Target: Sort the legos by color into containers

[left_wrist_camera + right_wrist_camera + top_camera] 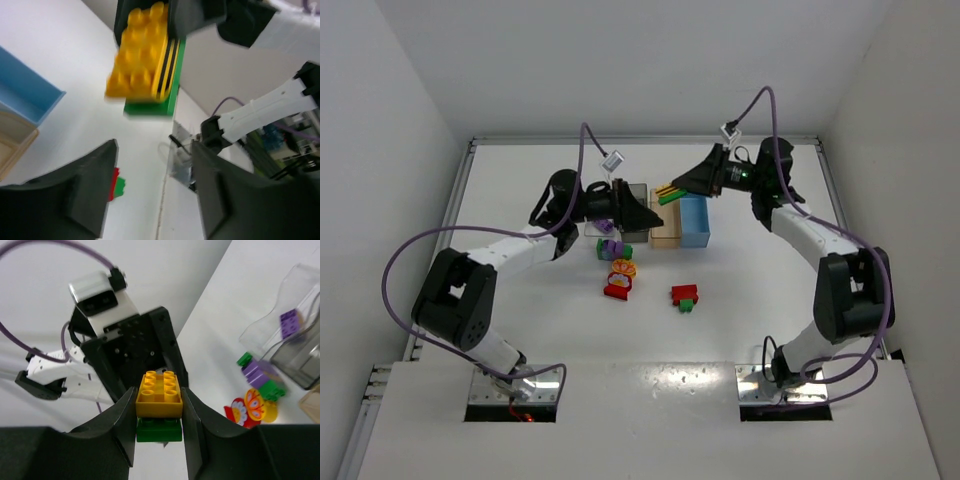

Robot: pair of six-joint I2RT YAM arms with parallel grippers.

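Note:
My right gripper (pixel 672 191) (pixel 159 394) is shut on a yellow brick (pixel 160 395) stacked on a green brick (pixel 159 430), held in the air above the bins. The stack also shows in the left wrist view (pixel 144 55). My left gripper (pixel 644 214) (pixel 155 150) is open and empty, facing the stack a short way off. Below stand a clear bin (pixel 270 325) with a purple brick (pixel 290 322) in it, a smoky grey bin (pixel 306 367), a tan bin (pixel 666 228) and a light blue bin (pixel 696 222).
Loose on the table in front of the bins lie a purple and green cluster (pixel 612 248), a yellow-orange piece (pixel 622 267) on a yellow brick beside a red flower piece, and a red and green pair (pixel 685 296). Walls stand close on three sides.

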